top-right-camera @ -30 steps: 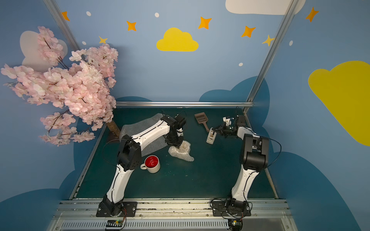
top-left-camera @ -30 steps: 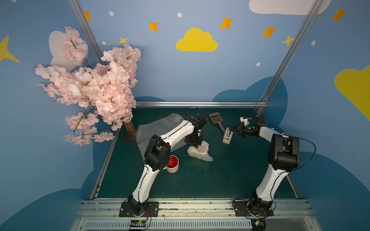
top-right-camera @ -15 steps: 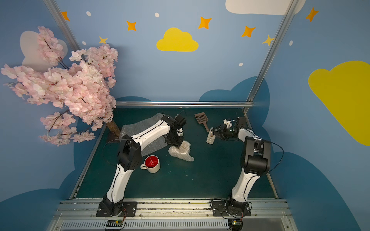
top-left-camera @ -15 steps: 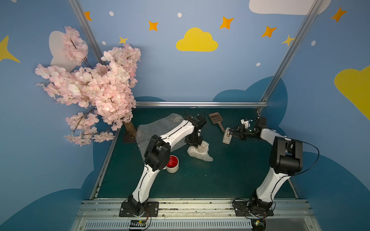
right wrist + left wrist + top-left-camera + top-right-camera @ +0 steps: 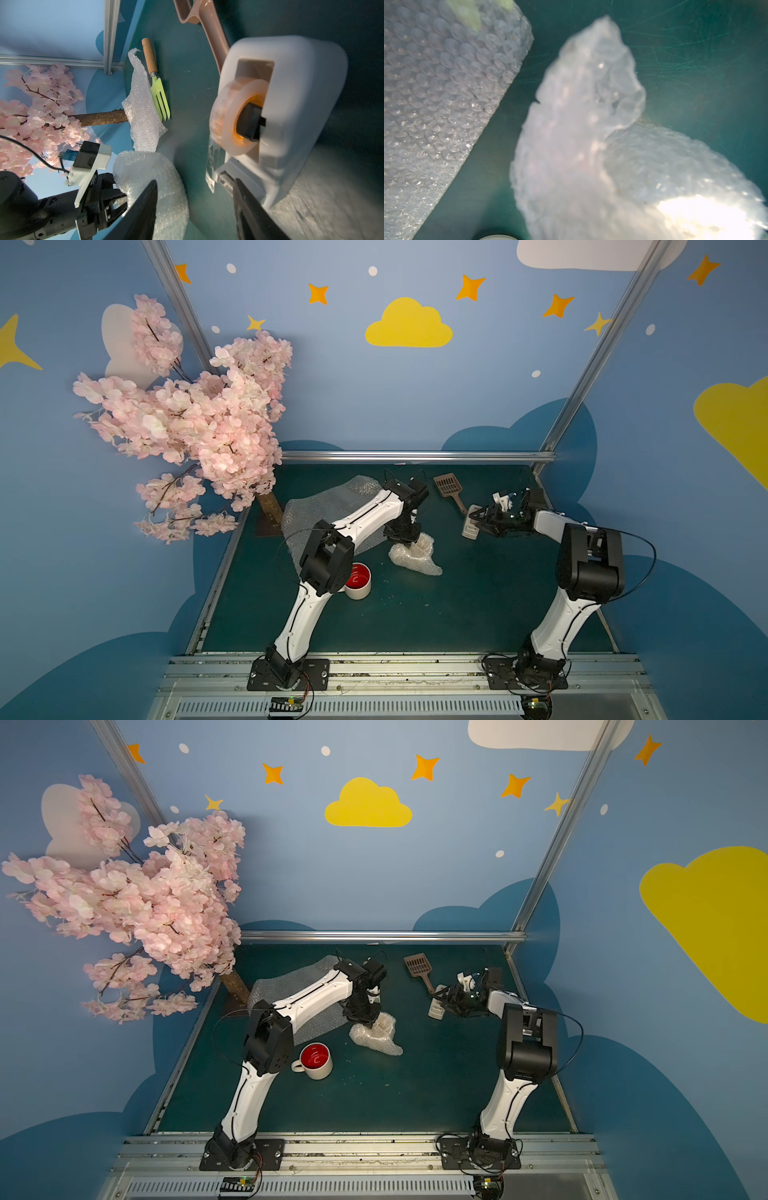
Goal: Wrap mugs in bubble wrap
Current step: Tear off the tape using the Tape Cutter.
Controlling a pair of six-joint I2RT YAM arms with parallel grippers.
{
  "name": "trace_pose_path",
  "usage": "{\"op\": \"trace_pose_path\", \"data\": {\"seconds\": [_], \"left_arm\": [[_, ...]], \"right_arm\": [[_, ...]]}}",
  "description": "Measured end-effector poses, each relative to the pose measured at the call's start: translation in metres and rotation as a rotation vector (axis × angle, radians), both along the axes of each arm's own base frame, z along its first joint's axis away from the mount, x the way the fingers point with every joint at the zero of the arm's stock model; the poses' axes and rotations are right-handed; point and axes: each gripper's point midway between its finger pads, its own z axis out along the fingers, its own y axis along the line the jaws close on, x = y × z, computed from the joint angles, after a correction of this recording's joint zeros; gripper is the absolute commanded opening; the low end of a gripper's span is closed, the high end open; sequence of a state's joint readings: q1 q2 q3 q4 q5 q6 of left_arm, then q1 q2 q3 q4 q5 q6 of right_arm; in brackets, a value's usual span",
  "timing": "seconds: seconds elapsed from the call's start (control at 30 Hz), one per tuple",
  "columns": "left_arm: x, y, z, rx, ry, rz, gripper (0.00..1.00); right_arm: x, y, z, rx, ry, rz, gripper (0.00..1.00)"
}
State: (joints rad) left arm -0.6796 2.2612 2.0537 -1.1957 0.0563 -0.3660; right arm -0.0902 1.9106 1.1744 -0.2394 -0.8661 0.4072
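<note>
left pincer (image 5: 409, 543) clamped on wrap (image 5: 419, 559) just beneath it | arm stretched forward, wrist down | right pincer (image 5: 474, 517) apart, at dispenser (image 5: 469, 529)

Both top views come from my stereo head, mounted high above my bases at 6 o'clock and tilted steeply down toward the back wall at 12. Both hold the whole table (image 5: 478, 614), far off, with the tree (image 5: 199, 427) at 10 o'clock. My left wrist camera looks down, so near the bundle (image 5: 591, 155) that it blurs, with the sheet (image 5: 436, 83) beside it. My right wrist camera sits low at 2 o'clock, rolled sideways, facing 9 o'clock past my right gripper (image 5: 195, 180). The dispenser (image 5: 291, 104) is close; bundle, sheet and tree lie beyond. All four views share bundle and sheet.
</note>
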Motion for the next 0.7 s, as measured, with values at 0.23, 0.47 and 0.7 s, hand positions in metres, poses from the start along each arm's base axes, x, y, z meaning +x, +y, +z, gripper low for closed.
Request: {"op": "trace_pose_path", "data": {"seconds": [0.23,0.47,0.7], "left_arm": [[0.0,-0.001,0.001,-0.001,-0.004,-0.002,0.23],[0.0,-0.002,0.002,-0.002,-0.005,-0.004,0.23],[0.0,-0.002,0.002,-0.001,-0.005,-0.003,0.23]], "right_arm": [[0.004,0.007,-0.008,-0.008,0.003,0.007,0.55],[0.009,0.006,-0.009,-0.002,0.005,-0.015,0.44],[0.013,0.006,-0.008,0.007,0.008,-0.028,0.33]]}}
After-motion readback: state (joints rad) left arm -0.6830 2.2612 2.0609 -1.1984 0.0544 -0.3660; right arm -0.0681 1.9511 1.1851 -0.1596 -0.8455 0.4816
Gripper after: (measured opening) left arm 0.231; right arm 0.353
